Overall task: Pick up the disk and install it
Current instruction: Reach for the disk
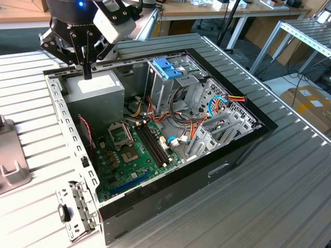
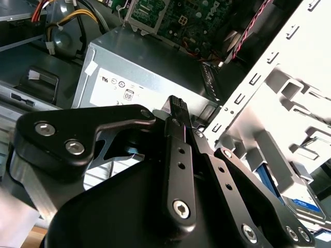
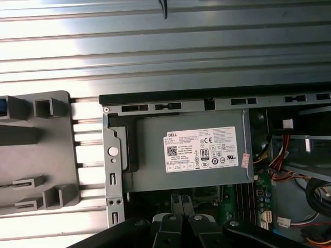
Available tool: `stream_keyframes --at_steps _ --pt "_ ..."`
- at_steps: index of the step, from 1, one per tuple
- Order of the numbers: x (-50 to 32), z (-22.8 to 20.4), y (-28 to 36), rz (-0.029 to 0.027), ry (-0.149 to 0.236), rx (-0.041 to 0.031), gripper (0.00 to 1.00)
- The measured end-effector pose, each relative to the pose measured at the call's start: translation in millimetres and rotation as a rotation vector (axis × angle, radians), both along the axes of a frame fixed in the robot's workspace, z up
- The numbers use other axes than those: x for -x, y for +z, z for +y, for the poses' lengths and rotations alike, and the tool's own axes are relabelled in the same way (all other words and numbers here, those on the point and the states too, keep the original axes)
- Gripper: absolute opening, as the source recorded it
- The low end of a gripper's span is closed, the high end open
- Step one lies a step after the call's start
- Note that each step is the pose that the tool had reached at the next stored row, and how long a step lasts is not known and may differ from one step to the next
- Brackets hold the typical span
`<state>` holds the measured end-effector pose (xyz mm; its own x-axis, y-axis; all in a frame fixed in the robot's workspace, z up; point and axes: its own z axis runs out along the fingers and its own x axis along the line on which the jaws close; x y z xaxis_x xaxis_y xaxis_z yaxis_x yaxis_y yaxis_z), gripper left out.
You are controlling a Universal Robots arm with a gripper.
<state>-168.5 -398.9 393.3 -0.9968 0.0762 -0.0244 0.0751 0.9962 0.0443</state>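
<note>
Disk (image 2: 302, 199) apart from the closed claw (image 2: 176, 106)

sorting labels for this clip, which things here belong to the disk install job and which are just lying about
Job: disk, beyond the case's perforated wall; gripper, shut and empty, over the grey metal box; open computer case.

Lying about: grey metal box; motherboard; blue-topped cage; cardboard boxes.
</note>
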Motion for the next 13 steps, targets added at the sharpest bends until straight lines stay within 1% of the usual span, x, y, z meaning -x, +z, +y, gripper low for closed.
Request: stream_keyframes --at_steps 13 --pt "5.6 0.0 -0.1 -0.0001 0.000 -0.0001 0.11"
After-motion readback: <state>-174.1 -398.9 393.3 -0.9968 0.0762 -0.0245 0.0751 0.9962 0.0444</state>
